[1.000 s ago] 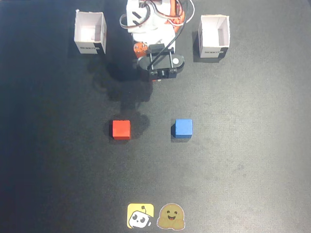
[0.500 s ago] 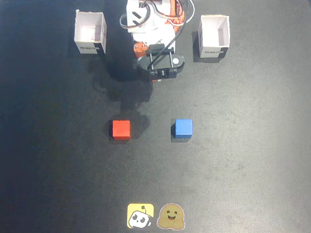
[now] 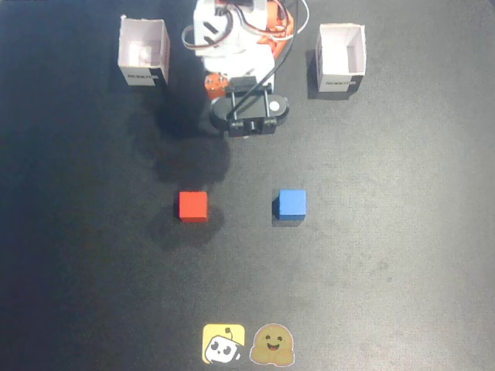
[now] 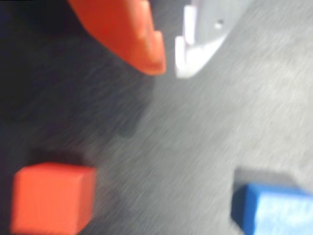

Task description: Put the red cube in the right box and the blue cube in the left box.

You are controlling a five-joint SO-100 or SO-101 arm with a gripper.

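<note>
Task barely starting: neither cube is boxed yet. Red cube (image 3: 192, 206) and blue cube (image 3: 291, 204) are sitting side by side on the mat, apart, well below the arm base (image 3: 232, 35). Gripper (image 4: 169, 66) is hovering empty, fingertips nearly together with a slim gap. Boxes flanking the base, one on the fixed view's left (image 3: 144, 52), one on its right (image 3: 341, 58), are showing no cube inside.
</note>
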